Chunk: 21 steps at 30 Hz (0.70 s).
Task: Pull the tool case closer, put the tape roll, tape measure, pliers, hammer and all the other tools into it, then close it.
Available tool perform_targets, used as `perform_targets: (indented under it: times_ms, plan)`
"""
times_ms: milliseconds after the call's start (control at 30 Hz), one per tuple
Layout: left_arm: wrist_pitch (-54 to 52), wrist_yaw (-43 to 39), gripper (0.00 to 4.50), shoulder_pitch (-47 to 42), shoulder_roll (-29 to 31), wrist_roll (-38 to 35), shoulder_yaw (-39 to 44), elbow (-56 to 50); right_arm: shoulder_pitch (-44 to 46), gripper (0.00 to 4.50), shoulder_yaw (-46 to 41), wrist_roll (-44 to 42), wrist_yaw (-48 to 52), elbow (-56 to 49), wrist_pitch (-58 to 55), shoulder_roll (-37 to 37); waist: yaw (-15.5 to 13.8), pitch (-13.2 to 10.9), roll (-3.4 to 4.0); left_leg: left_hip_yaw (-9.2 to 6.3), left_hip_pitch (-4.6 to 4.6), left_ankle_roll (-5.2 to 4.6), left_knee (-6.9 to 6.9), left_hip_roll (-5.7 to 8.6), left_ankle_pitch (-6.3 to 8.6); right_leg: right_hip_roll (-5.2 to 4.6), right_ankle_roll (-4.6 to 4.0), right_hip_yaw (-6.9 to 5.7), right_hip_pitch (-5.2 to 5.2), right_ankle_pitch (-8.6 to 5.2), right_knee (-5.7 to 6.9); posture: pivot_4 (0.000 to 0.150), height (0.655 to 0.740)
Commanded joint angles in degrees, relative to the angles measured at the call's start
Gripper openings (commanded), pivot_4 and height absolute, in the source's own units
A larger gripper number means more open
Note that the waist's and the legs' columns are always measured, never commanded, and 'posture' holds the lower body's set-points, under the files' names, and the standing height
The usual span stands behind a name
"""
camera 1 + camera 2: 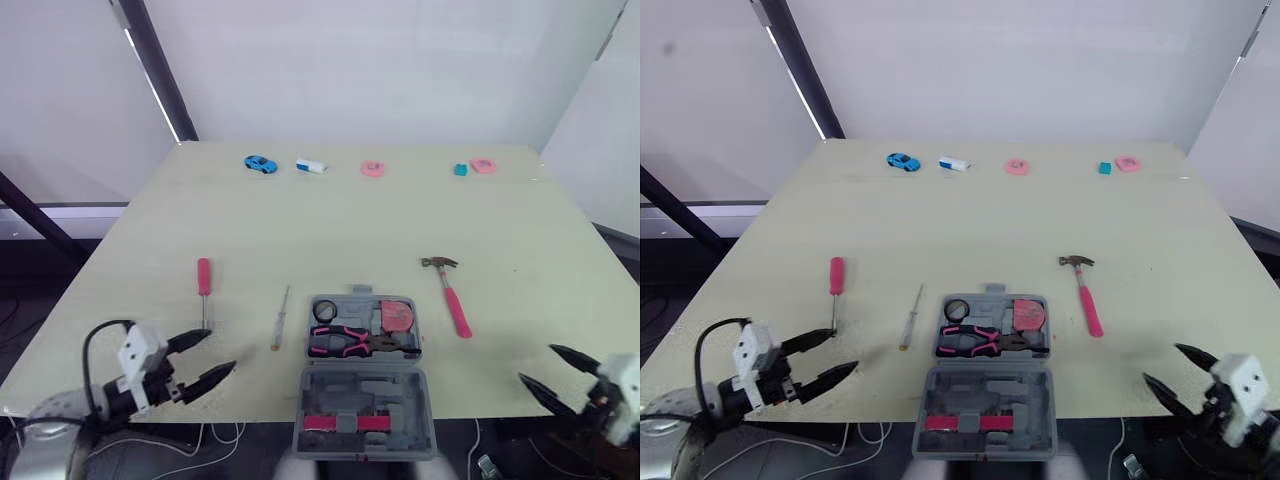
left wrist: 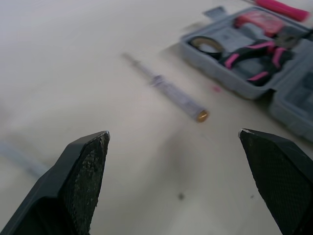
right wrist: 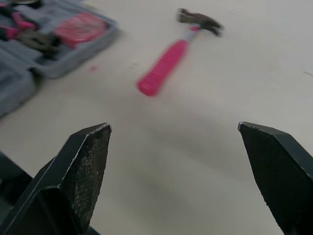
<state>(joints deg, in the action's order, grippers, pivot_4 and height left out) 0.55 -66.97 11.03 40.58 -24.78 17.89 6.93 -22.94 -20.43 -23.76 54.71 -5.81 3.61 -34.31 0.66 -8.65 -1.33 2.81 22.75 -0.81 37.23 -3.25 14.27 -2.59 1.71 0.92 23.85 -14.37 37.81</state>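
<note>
The grey tool case [image 1: 330, 388] lies open at the table's front edge, its lid towards me. In its tray are the black tape roll [image 1: 325, 310], the pink-handled pliers [image 1: 350, 342] and the pink tape measure [image 1: 397, 315]. The pink-handled hammer [image 1: 452, 295] lies on the table right of the case. A pink-handled screwdriver [image 1: 204, 285] and a clear-handled screwdriver [image 1: 281, 318] lie to its left. My left gripper [image 1: 220, 350] is open near the front left edge, just short of the screwdrivers. My right gripper [image 1: 537, 363] is open at the front right, apart from the hammer [image 3: 171, 58].
Along the table's far edge sit a blue toy car [image 1: 260, 164], a white and blue block [image 1: 311, 166], two pink pieces [image 1: 372, 168] [image 1: 484, 165] and a teal cube [image 1: 460, 170]. Bare tabletop [image 1: 330, 230] spans the middle.
</note>
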Motion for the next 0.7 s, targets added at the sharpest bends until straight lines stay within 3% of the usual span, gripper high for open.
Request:
perform_targets:
  times_ms: [33,100,133,200,267,300,367,467,700]
  plan:
    - [1.86,-2.83,4.50,-1.35,1.27,1.77,-3.08,-0.41,3.31,4.38,3.56,0.17,1.58,-3.34,-2.42,-2.08,-0.04,0.00,0.00,0.00,-0.01,0.00,0.00,0.01,0.00,0.01,0.00,0.00,-0.01,0.00,0.01,0.150,0.7400]
    - [2.26,-3.82,3.99,-3.14,1.15,2.35,-4.83,0.89,5.96,4.50,6.70,0.28,2.67,-3.87,-4.30,-2.79,-0.09,0.00,-0.02,0.03,0.02,0.00,0.00,0.03,0.00,0.06,-0.01,-0.03,-0.02,0.00,0.00,0.150,0.7400]
    - [2.36,-4.27,3.64,-4.08,1.02,2.63,-5.66,1.42,7.31,3.93,8.02,0.64,2.74,-3.78,-5.07,-2.97,-0.10,-0.01,-0.03,0.08,0.02,0.00,0.00,0.03,0.00,0.12,-0.02,-0.04,-0.04,0.00,0.00,0.150,0.7400]
    - [2.64,-5.77,2.77,-5.65,1.13,3.41,-7.85,1.83,9.76,3.20,10.82,0.78,3.72,-3.76,-6.67,-3.27,-0.22,-0.02,-0.04,0.06,0.05,0.00,0.00,0.02,0.00,0.19,-0.03,-0.08,-0.05,0.00,0.01,0.150,0.7400]
    - [3.04,-7.34,2.57,-6.92,1.39,4.51,-10.09,2.01,12.24,2.98,13.72,1.98,4.45,-3.15,-7.39,-3.41,-0.23,-0.02,-0.05,0.07,0.06,0.00,0.00,0.02,0.00,0.20,-0.03,-0.08,-0.05,0.00,0.01,0.150,0.7400]
    - [3.36,-8.49,1.97,-7.44,1.78,5.36,-11.54,2.13,13.53,2.34,15.32,2.77,4.85,-2.66,-7.79,-3.49,-0.21,-0.03,-0.04,0.06,0.04,-0.01,0.03,0.02,0.00,0.23,-0.03,-0.07,-0.07,0.00,0.03,0.150,0.7400]
    - [4.87,-10.21,1.40,-8.46,2.46,7.51,-14.28,2.73,15.82,1.73,18.30,4.73,5.29,-1.37,-8.32,-3.67,-0.18,-0.02,-0.06,0.07,0.04,-0.01,0.07,0.01,0.00,0.24,-0.02,-0.05,-0.07,0.00,0.04,0.150,0.7400]
    - [4.81,-10.85,0.03,-10.72,1.64,8.25,-16.96,3.28,19.13,0.14,23.17,8.73,6.12,0.94,-8.29,-4.02,-0.16,-0.03,-0.06,0.07,0.04,-0.01,0.09,0.01,-0.01,0.26,-0.03,-0.04,-0.09,0.01,0.05,0.150,0.7400]
    - [4.06,-10.08,0.00,-13.40,-0.16,9.66,-20.51,4.61,24.21,0.03,29.63,13.71,6.54,4.63,-7.64,-3.23,-0.15,-0.04,-0.07,0.02,0.03,-0.01,0.13,0.00,-0.01,0.32,0.16,-0.05,-0.13,0.12,0.08,0.150,0.7400]
